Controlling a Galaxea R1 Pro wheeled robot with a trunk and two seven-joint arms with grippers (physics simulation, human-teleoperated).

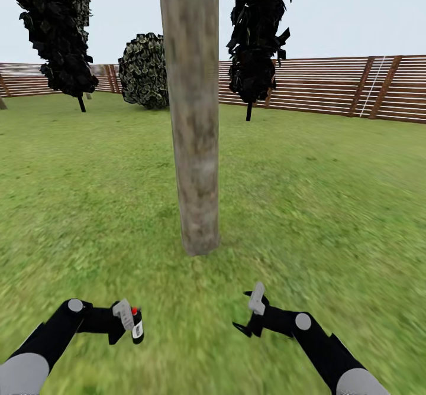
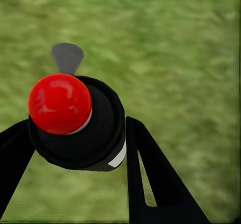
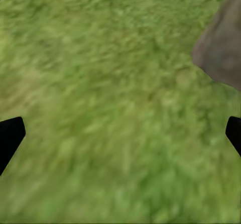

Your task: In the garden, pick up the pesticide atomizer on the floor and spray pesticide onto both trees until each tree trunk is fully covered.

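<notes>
Head view, atomizer (image 1: 136,324) clamped in left hand (image 1: 125,319), tree trunk (image 1: 192,111) ahead

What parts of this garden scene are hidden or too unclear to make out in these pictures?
- Tree trunk: its crown is cut off by the head view's top edge.
- Atomizer: in the left wrist view its red cap hides part of the body.
- Right gripper: only the tips of its fingers show at the right wrist view's edges.
- Grass: blurred.
</notes>
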